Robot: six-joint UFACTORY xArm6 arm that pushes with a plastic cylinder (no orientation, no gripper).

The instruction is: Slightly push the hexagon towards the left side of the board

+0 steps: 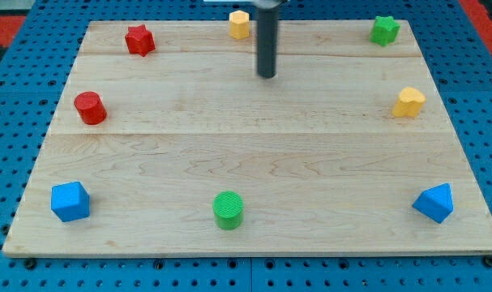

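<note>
The yellow hexagon (pixel 239 24) stands at the top edge of the wooden board (pixel 254 146), just left of centre. My rod comes down from the view's top, and my tip (pixel 267 75) rests on the board below and to the right of the hexagon, a short gap away and not touching it.
A red star (pixel 139 40) is at the top left and a red cylinder (pixel 90 108) at the left. A blue cube (pixel 70 201) is at the bottom left, a green cylinder (pixel 228 210) at the bottom centre, a blue wedge (pixel 434 203) at the bottom right. A yellow heart-like block (pixel 408 102) is at the right, a green star (pixel 384 30) at the top right.
</note>
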